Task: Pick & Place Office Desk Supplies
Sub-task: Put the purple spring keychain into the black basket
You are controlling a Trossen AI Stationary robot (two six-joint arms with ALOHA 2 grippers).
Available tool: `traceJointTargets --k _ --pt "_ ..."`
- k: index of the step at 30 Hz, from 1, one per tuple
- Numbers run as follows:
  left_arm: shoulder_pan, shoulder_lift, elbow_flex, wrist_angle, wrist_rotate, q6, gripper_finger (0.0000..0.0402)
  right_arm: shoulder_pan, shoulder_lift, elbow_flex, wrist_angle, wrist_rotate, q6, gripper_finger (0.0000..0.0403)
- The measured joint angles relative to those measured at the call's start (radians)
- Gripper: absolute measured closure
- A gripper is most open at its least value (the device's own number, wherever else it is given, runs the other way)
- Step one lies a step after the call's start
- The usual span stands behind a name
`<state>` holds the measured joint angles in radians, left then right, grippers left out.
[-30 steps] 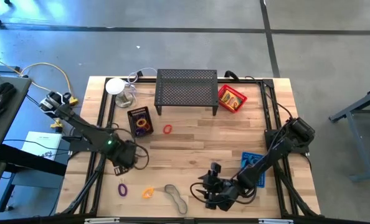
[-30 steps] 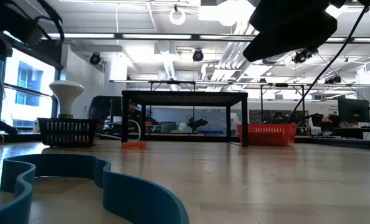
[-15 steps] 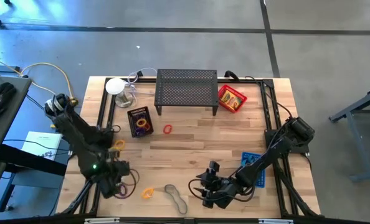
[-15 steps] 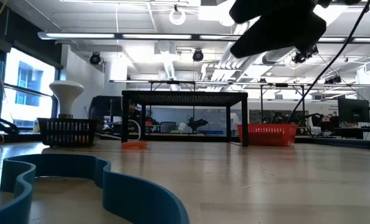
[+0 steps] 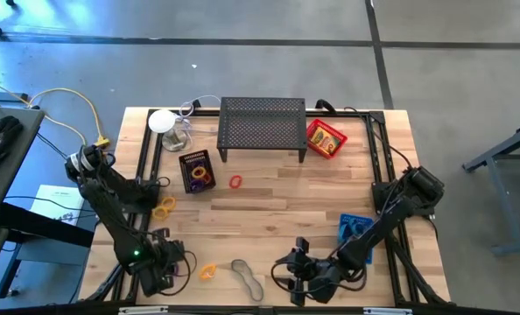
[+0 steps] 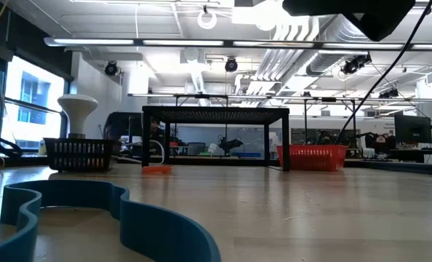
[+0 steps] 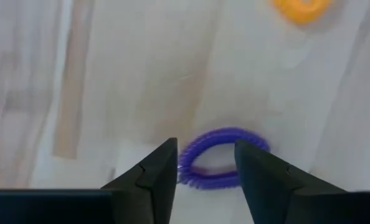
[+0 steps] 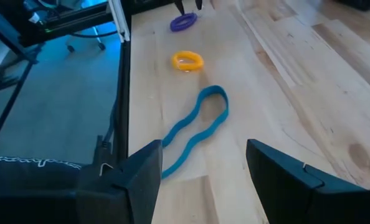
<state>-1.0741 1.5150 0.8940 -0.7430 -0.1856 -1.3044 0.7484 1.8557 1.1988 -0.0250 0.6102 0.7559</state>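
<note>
Clearly poised: left gripper [image 7: 205, 177], fingers spread and empty, low at the lower left of the high frame, directly over the small purple ribbed ring [image 7: 222, 157] lying flat on the light wooden table [image 5: 277, 206]. Ring just ahead of the fingertips in the left wrist view, its nearer arc sitting in the gap between them; a short drop and a squeeze looks like the coming move. Small orange ring [image 7: 300, 9] well beyond it at the upper right of that frame, apart from the purple one.

Right gripper [image 8: 200, 168] also spread and holding nothing, at the lower centre of the high frame. Ahead of it the long blue flat elastic loop [image 8: 194, 127], long axis running diagonally away from the fingers toward the orange ring. Nearer arm for the purple ring: plainly the left.
</note>
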Motion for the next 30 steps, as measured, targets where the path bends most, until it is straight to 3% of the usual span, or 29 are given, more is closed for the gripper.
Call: traceJointTargets --k 13,23,27,30 --pt "-0.044 0.061 0.0 0.015 -0.003 0.309 0.023 0.014 0.097 0.0 0.126 -0.023 -0.044 0.0182" --pt "-0.042 0.153 0.005 0.008 0.055 0.324 0.0233 -0.003 0.098 0.0 0.15 -0.037 -0.053 0.0182" --pt "-0.041 0.158 0.005 0.011 0.078 0.324 0.0262 -0.003 0.098 0.0 0.15 -0.038 -0.054 0.0182" --pt "-0.036 0.159 0.005 0.016 0.092 0.328 0.0308 -0.003 0.098 0.0 0.15 -0.037 -0.054 0.0182"
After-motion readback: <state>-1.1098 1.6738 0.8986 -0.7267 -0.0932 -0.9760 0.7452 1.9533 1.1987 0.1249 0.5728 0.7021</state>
